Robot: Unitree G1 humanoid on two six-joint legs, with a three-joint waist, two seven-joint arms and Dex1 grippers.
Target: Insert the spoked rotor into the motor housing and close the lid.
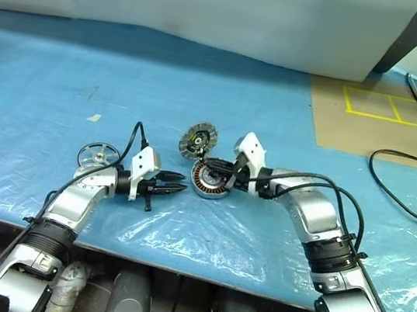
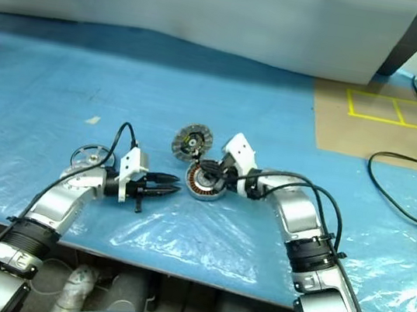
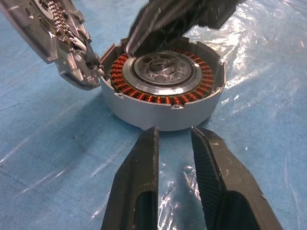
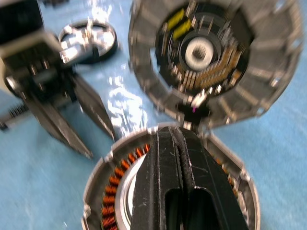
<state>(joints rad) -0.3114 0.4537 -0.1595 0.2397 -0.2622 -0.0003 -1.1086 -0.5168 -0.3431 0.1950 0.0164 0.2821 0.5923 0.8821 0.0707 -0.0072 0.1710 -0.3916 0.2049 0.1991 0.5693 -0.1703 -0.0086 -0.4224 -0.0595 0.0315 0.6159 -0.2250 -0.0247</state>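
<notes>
The motor housing [image 1: 208,181] lies on the blue sheet with its copper windings [image 3: 144,96] showing around a silver hub. Its lid [image 1: 198,139], a ribbed grey disc with a dark centre, stands tilted open at the housing's far left rim. The spoked rotor [image 1: 98,157] lies flat on the table behind my left wrist. My right gripper [image 1: 214,171] is shut, its fingertips [image 4: 177,136] over the housing near the lid's base. My left gripper [image 3: 175,132] is open a little just left of the housing, nothing between its fingers.
Blue plastic sheeting [image 1: 62,87] covers the table. A cardboard patch with yellow tape [image 1: 384,108] lies at the back right, and black cables [image 1: 404,185] trail along the right side. A white panel [image 1: 215,8] stands behind. The front edge runs close under both arms.
</notes>
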